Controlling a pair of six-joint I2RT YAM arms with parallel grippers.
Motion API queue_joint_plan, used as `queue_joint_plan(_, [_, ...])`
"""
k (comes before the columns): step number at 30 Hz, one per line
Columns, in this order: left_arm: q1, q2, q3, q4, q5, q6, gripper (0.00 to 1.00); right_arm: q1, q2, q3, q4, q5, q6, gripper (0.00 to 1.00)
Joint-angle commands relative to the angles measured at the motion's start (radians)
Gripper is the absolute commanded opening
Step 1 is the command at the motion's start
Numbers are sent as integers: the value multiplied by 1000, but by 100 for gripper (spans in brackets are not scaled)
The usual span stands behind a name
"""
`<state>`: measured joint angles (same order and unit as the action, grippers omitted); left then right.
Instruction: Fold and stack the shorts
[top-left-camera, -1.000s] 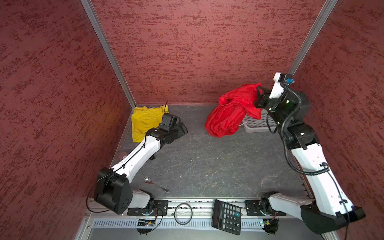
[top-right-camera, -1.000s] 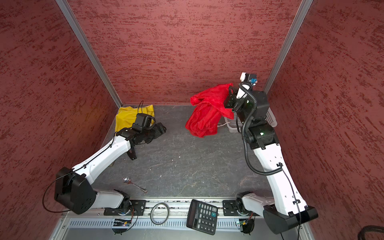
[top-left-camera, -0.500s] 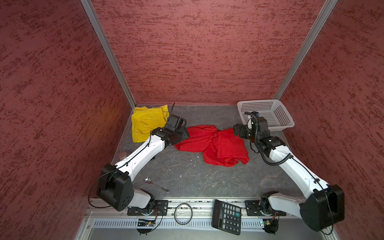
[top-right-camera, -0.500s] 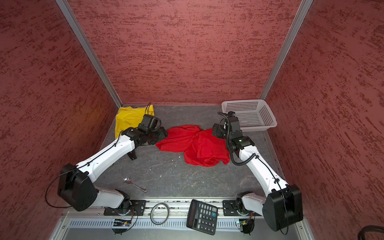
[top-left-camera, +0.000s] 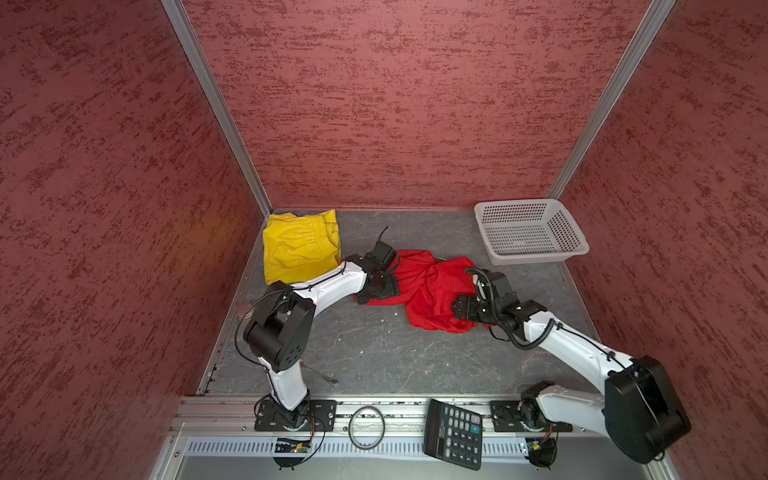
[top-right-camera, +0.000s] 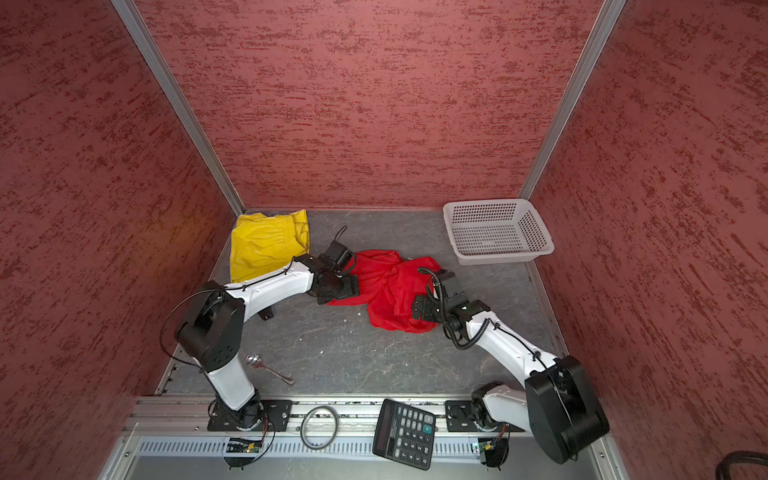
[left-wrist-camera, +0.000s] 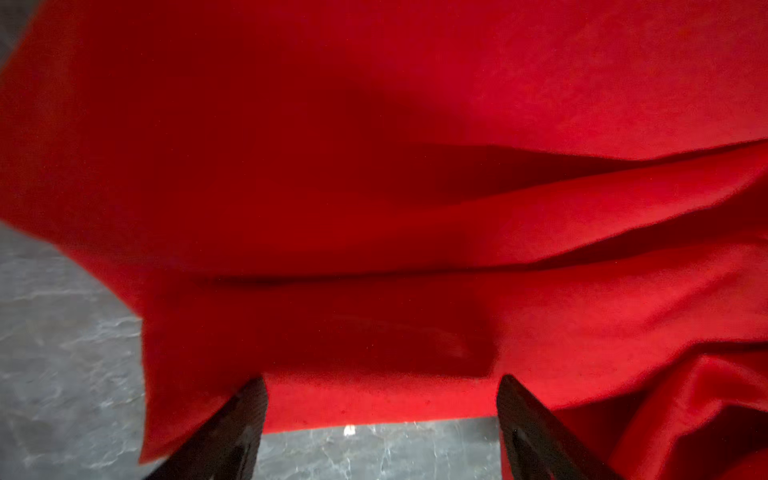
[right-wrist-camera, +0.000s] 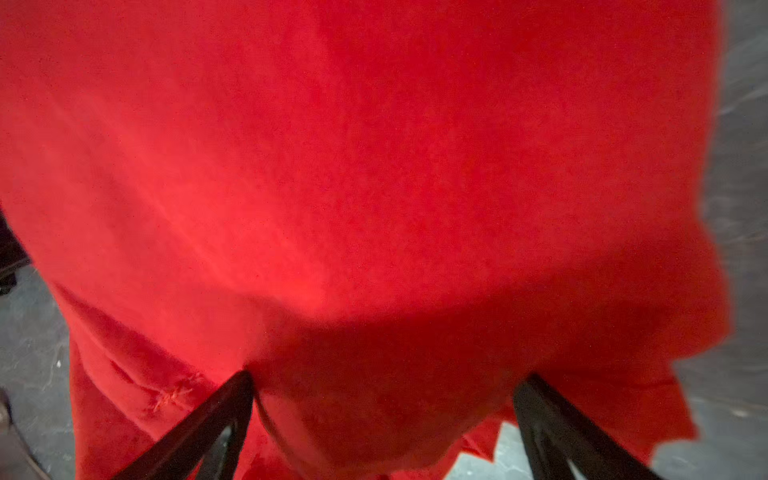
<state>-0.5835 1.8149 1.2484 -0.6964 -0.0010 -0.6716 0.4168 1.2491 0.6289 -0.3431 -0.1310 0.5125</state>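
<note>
The red shorts (top-left-camera: 432, 291) lie bunched up in the middle, the yellow shorts (top-left-camera: 299, 249) in the far left corner. The left gripper (left-wrist-camera: 380, 380) and right gripper (right-wrist-camera: 389, 376) stand wide open over red cloth.

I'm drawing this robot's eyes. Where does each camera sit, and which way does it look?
Both top views: high above the near edge, looking down at the table, yellow shorts, red shorts and basket; the left arm and right arm show whole.
Left wrist: on the left arm, looking along the open left gripper onto red cloth; only its two fingers show.
Right wrist: same, behind the open right gripper.
Shared: both wrist views see the red shorts.
</note>
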Motion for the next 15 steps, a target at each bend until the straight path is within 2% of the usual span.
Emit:
queue_joint_plan(1, [-2, 80, 76, 21, 29, 21, 81, 15, 71, -8, 129, -76, 56, 96])
queue_joint_plan(2, [-5, 99, 88, 24, 32, 24, 76, 16, 91, -7, 155, -90, 57, 89])
queue_joint_plan(3, [-9, 113, 96, 37, 40, 26, 65, 17, 109, -4, 186, -111, 59, 71])
queue_joint_plan(4, [-11, 122, 100, 55, 47, 30, 51, 16, 122, 7, 209, -121, 64, 44])
queue_joint_plan(6, [-14, 134, 115, 62, 42, 36, 22, 16, 135, 45, 216, -111, 61, 15])
queue_joint_plan(7, [-14, 137, 129, 50, 30, 38, 10, 16, 136, 80, 194, -91, 47, 5])
queue_joint_plan(8, [-14, 135, 143, 35, 18, 39, 2, 16, 131, 116, 163, -69, 30, 0])
queue_joint_plan(9, [-13, 125, 155, 18, 3, 42, 0, 15, 118, 155, 129, -38, 9, 0])
queue_joint_plan(15, [2, -70, 214, -38, -44, 95, 0, 17, -46, 355, -30, 140, -113, 0])
